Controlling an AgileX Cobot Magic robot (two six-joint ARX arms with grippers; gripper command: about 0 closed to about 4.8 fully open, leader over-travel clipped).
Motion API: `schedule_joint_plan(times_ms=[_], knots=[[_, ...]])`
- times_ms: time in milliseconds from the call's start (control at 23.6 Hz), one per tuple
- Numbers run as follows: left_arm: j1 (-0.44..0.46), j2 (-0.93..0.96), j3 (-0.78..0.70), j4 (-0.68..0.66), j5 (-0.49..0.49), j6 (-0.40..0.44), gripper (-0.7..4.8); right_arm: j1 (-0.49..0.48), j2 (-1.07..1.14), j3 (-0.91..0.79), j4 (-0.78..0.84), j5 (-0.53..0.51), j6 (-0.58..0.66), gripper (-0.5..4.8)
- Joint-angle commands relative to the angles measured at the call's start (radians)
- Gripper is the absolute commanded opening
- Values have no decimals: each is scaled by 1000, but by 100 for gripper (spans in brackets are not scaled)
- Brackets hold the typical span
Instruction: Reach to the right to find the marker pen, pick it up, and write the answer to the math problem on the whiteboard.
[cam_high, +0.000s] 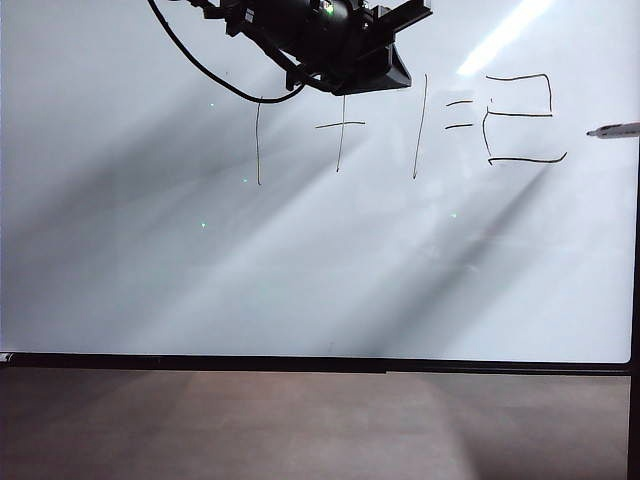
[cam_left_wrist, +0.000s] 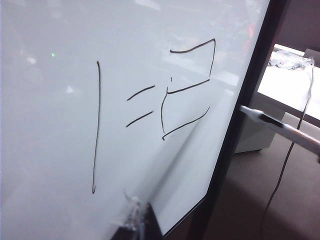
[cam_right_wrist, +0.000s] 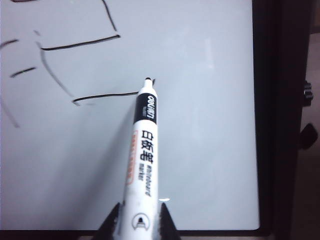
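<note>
White whiteboard (cam_high: 300, 280) — one marker pen (cam_right_wrist: 142, 155), right fingers (cam_right_wrist: 165, 222)

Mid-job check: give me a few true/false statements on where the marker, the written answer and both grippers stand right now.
1. The right gripper is shut on the marker pen. True.
2. The answer is missing after the math problem. False: a blocky two is drawn there.
3. The pen's cap is on. False: its dark tip is bare.
4. The pen is at the whiteboard right edge, right of the answer. True.
5. The left gripper holds an eraser. False: its jaws are not in view.
</note>
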Motion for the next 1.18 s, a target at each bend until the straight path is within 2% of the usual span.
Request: schedule_joint_plan(times_ms=[42, 211, 804, 931, 1184], knots=[[-2, -5, 2, 9, 1, 4, -4, 1, -71, -28, 8, -9, 52, -9], [-2, -5, 2, 10, 1, 4, -4, 1, -201, -45, -78, -30, 56, -8], [-2, -5, 2, 9, 1, 4, -5, 1, -808, -54, -644, -22, 51, -8], [-2, -5, 2, 10, 1, 4, -4, 1, -900, -86, -686, -21, 52, -8], [-2, -5, 2, 10, 0, 4, -5, 1, -1081, -208, -692, 84, 53, -8]])
